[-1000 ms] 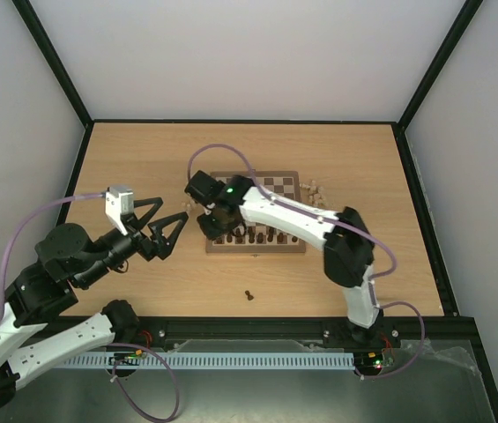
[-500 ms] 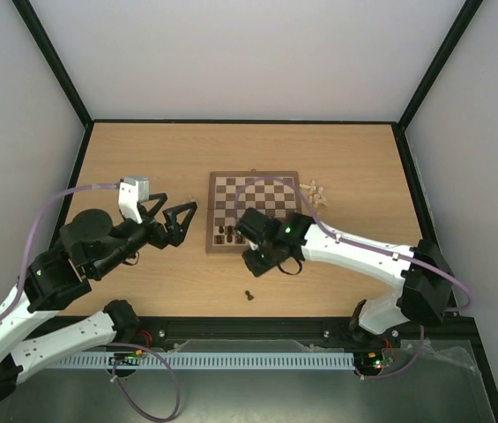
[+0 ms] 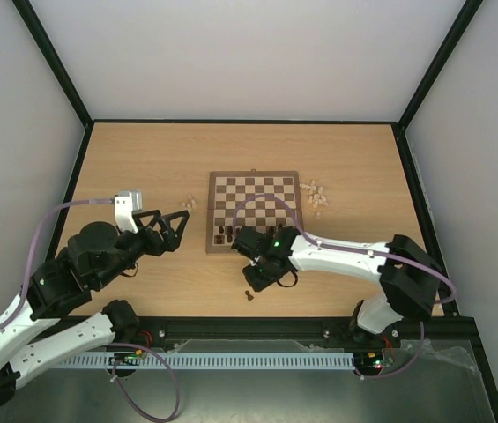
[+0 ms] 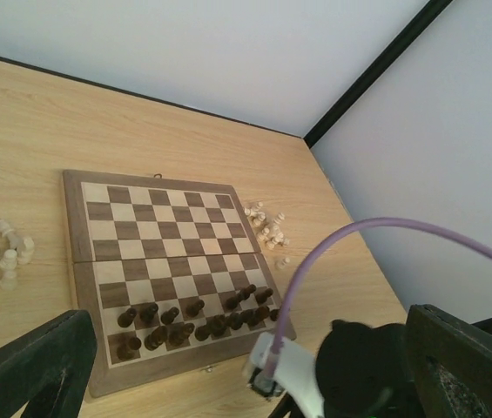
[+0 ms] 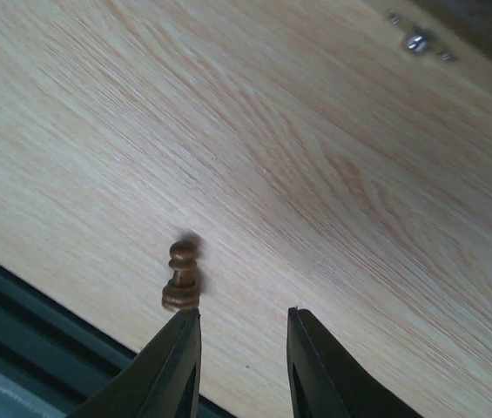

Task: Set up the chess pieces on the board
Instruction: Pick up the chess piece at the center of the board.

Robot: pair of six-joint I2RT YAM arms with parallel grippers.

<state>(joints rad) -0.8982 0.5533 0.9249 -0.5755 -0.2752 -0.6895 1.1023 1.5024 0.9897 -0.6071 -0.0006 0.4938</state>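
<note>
**Dark pawn** (image 5: 181, 277): one, standing alone on the worktop (image 3: 143, 159). It is off the board (image 3: 255, 174), between the board's near edge and the worktop's near rim.

**Dark pieces on the board** (image 4: 195, 320): two rows on the two ranks nearest the arms, about fifteen. They crowd too closely for a sure count.

**Left pale group** (image 4: 6, 252): four or five, loose on the worktop just left of the board.

**Right pale group** (image 4: 266, 228): a small heap just beyond the board's far right corner, too small to count.

**Board**: one, lying flat and open mid-worktop, its far six ranks bare.

**Right hand** (image 5: 241, 326): one, low over the worktop. Its fingers are a narrow gap apart with nothing between them, and the lone pawn is just off the left fingertip.

**Left hand** (image 3: 176, 229): one, left of the board, fingers spread wide, holding nothing.
</note>
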